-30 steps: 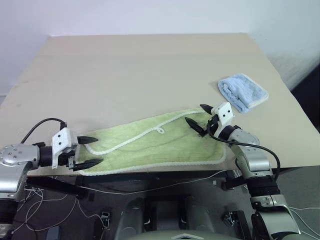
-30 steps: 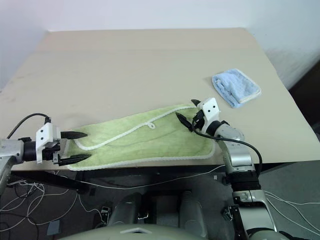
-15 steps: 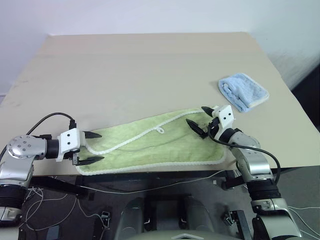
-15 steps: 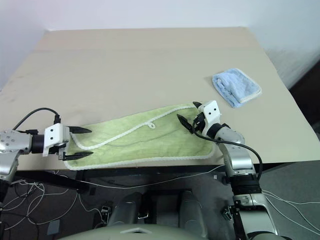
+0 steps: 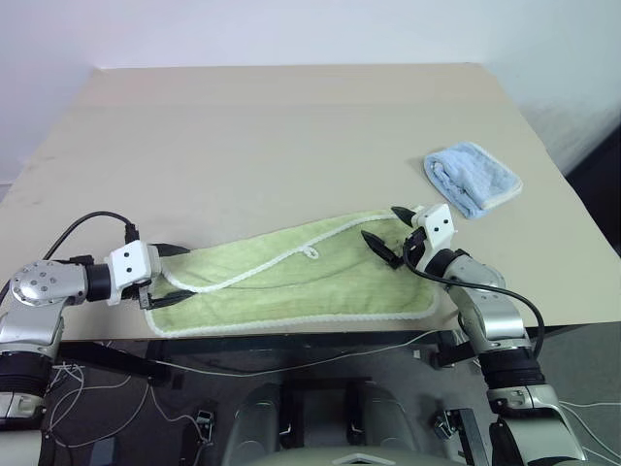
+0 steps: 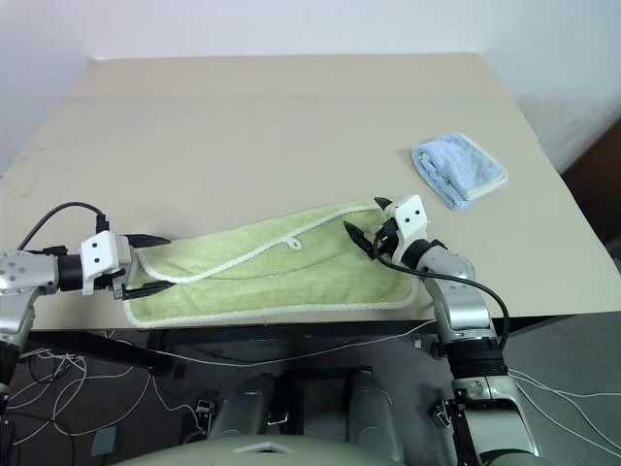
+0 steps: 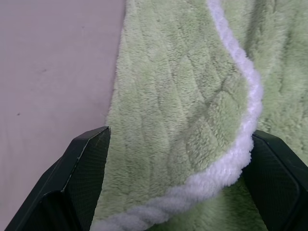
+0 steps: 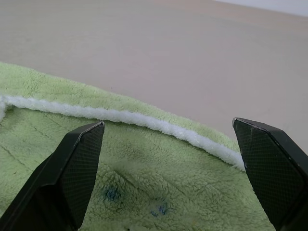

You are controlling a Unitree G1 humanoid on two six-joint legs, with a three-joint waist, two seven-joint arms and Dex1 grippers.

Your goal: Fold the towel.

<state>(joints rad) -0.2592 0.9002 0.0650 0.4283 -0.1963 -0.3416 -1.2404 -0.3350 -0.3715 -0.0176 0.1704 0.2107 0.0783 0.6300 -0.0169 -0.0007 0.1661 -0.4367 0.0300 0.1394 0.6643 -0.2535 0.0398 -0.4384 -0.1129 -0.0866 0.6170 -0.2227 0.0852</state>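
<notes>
Beige tabletop (image 5: pixel 291 126) ran back to a pale wall, and the towel (image 5: pixel 291 277) lay stretched along its near edge, one layer folded over another, a white corded edge curving across its top with a small white loop (image 5: pixel 311 253) near the middle. A smaller light blue cloth (image 5: pixel 473 178) sat bunched well apart, toward the right rear.

From the head views, the left gripper (image 5: pixel 170 274) was at the towel's left end, its two black fingers spread wide, one above and one below the folded corner. The left wrist view added what the head views could not: the corded hem looped between the two fingers (image 7: pixel 79 183), the terry pile just beside them, with no clamping visible.

The right gripper (image 5: pixel 386 236) was over the towel's right end, fingers parted and holding nothing. Its wrist view showed the far white edging (image 8: pixel 144 122) crossing between the fingers and small bluish printed marks (image 8: pixel 113 194) in the pile, too blurred to read.
</notes>
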